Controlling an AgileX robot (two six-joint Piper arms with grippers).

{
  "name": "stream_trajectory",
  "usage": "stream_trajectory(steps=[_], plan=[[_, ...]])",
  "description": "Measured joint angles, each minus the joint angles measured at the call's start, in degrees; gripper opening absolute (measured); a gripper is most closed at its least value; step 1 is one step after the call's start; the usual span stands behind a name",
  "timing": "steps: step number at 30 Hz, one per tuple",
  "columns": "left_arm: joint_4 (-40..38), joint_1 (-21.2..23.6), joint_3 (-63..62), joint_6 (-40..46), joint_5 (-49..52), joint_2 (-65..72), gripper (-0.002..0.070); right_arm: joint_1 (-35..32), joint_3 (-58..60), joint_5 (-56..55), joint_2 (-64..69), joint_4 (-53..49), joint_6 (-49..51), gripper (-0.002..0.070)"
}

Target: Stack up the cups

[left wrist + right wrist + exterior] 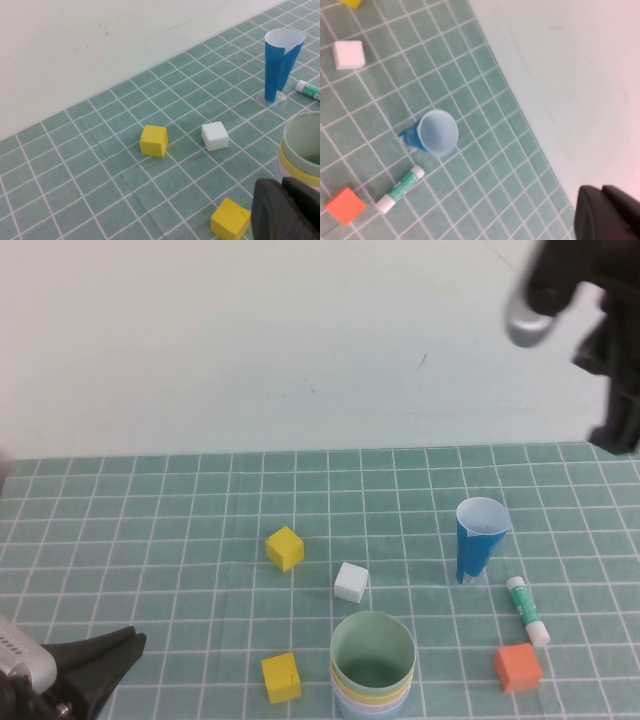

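Left gripper (125, 648): raised at the near left table edge, dark fingers drawn together, empty. Right gripper (600, 340): raised high on the far right, above the table, only partly in frame; whether it is parted or closed, cannot tell; nothing seen in it.

Green gridded table mat (150, 510) spreads under both.

Nested stack of wide pastel plastic cups (372, 668): to the right of the left gripper, near the front edge, well below and left of the right gripper. Sage green cup on top, yellow rim beneath it, paler rims lower down.

Narrow tapered dark-blue cup with white inside (479, 538) stands upright, roughly below the right gripper. Orange cube (517, 666) and white-and-green glue stick (526, 610) lie nearer the right gripper's side. Two yellow cubes (284, 547) (281, 677) and a white cube (350, 582) lie between the left gripper and the stack.

Judgement: stacking looks finished; both arms stand clear. Next move calls only for parking.

Hidden: the stack's lowest cups are cut off by the frame; pink and blue hard to confirm.
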Motion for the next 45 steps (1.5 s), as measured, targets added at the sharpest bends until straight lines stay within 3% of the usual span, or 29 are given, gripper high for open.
stream_trajectory(steps=[11,21,27,45], plan=[[0.0,0.0,0.0,-1.6,1.8,0.0,-0.0002,0.0,36.6,-12.1,-26.7,-10.6,21.3,0.0000],[0.0,0.0,0.0,-1.8,5.0,0.0,-0.0002,0.0,62.3,-17.0,-44.2,-11.7,39.7,0.0000],[0.0,0.0,0.0,-2.7,5.2,0.0,-0.0002,0.0,65.2,-17.1,-46.7,-11.7,44.1,-0.0001],[0.0,0.0,0.0,-3.6,5.8,0.0,-0.0002,0.0,65.3,-17.1,-46.8,-11.8,44.7,-0.0001]])
